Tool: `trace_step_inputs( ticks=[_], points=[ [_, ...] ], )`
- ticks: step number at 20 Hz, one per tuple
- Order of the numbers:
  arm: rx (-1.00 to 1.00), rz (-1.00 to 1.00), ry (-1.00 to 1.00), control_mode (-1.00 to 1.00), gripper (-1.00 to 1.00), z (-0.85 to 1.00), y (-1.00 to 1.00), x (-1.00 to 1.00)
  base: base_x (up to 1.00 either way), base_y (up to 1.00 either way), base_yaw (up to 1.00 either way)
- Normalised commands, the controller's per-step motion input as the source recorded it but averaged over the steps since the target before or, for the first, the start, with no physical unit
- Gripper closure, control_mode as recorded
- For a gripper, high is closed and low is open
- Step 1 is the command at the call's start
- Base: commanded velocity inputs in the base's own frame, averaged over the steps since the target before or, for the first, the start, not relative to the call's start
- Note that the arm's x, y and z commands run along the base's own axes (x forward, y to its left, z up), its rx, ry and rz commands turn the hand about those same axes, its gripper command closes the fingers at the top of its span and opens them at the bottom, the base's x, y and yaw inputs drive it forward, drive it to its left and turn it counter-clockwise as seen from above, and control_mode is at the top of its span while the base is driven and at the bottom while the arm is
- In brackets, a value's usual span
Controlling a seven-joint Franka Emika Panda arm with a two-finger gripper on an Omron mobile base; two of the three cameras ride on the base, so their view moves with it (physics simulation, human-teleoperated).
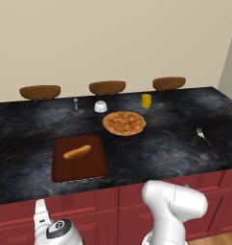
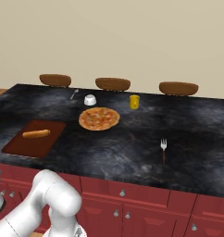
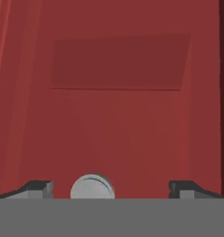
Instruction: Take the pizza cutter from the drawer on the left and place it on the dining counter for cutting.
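In the hand view my gripper (image 3: 111,187) is open, its two dark fingertips (image 3: 40,187) set wide apart close against a red front (image 3: 118,115) with a recessed panel. A small silver knob (image 3: 92,186) sits between the fingertips, nearer the left one and touching neither. The drawer is shut, so the pizza cutter is hidden. The dining counter (image 1: 161,148) is a long black marbled top over red fronts (image 1: 79,203). My arm (image 1: 173,206) bends down in front of those fronts, below the counter's edge.
On the counter lie a pizza (image 1: 124,123), a dark red cutting board (image 1: 79,158) with a bread roll (image 1: 77,152), a fork (image 1: 204,137), a spoon (image 1: 75,102), a white bowl (image 1: 100,106) and a yellow cup (image 1: 146,100). Three brown stools (image 1: 107,87) stand behind it.
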Motion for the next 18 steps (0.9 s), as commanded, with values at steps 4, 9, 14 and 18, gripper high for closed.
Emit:
trace_step_inputs(
  ticks=[4, 9, 14, 18],
  points=[
    [0.00, 0.00, 0.00, -1.00, -1.00, 0.00, 0.07, 0.06, 0.00, 0.00, 0.00],
    [0.00, 0.01, 0.00, -1.00, -1.00, -0.16, 0.00, 0.08, 0.00, 0.00, 0.00],
    [0.00, 0.00, 0.00, -1.00, -1.00, -0.21, 0.00, 0.06, 0.00, 0.00, 0.00],
    [0.00, 0.00, 0.00, -1.00, -1.00, -0.04, 0.00, 0.09, 0.00, 0.00, 0.00]
  ],
)
